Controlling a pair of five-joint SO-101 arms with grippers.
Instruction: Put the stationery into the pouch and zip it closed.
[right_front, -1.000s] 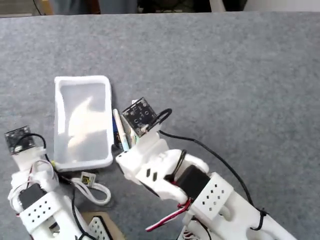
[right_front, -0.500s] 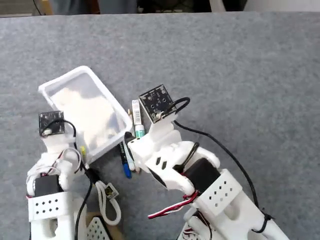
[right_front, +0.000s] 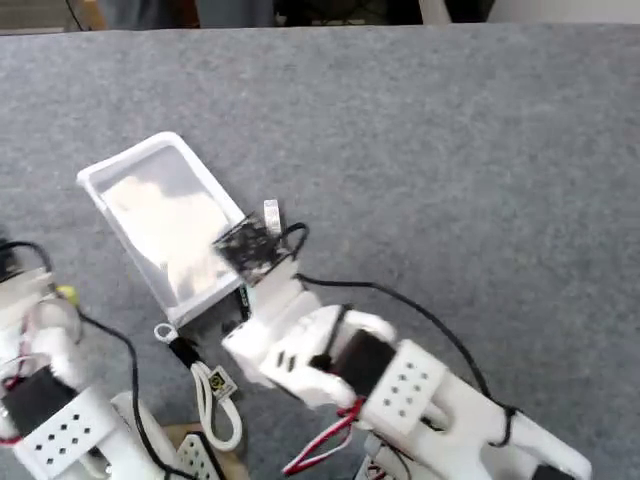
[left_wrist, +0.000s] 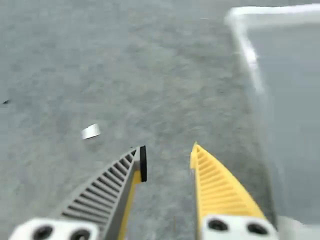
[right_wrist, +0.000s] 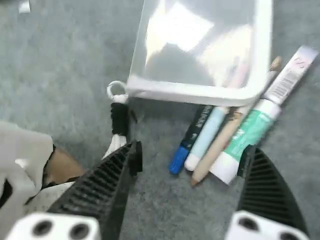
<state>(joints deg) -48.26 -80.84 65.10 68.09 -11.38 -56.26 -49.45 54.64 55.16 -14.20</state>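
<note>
The clear pouch (right_front: 165, 215) with a white rim lies turned at an angle on the grey mat; its corner shows as the pouch (left_wrist: 280, 75) in the left wrist view and its near end as the pouch (right_wrist: 200, 50) in the right wrist view. Beside it lie a blue pen (right_wrist: 192, 135), a pale blue pen (right_wrist: 207, 137), a beige pencil (right_wrist: 227, 140) and a green-and-white tube (right_wrist: 260, 115). My right gripper (right_wrist: 190, 157) hangs open just above these. My left gripper (left_wrist: 167, 160) is open over bare mat, to the pouch's left.
The pouch's zipper ring (right_wrist: 116, 90) and a black cord (right_wrist: 119, 117) lie near its end. A white cable with a tag (right_front: 215, 395) sits at the front edge. A small scrap (left_wrist: 90, 131) lies on the mat.
The pouch swung from straight to angled. The left arm has pulled back to the left front, away from the pouch. The right arm has shifted left and down over the stationery.
</note>
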